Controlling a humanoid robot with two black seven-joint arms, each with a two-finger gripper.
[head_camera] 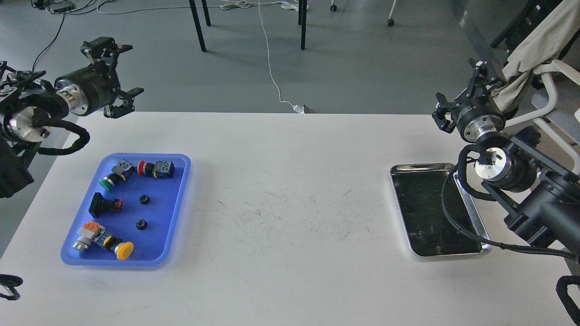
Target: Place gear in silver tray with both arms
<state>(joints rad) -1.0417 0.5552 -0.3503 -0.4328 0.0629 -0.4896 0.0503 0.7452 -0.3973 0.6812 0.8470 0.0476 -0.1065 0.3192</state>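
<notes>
The shiny silver tray (475, 212), dark-bottomed and empty, lay flat just below the raised, spread right gripper (461, 98), well apart from the spread left gripper (117, 71).

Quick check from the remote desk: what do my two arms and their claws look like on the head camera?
Both arms are black, jointed, cylindrical segments with shiny silver wrist rings. The left arm's black two-finger claw has angular skeletal fingers; a thick black braided cable loops under its wrist. The right arm's black claw looks alike, with a looped black cable trailing from it.
</notes>
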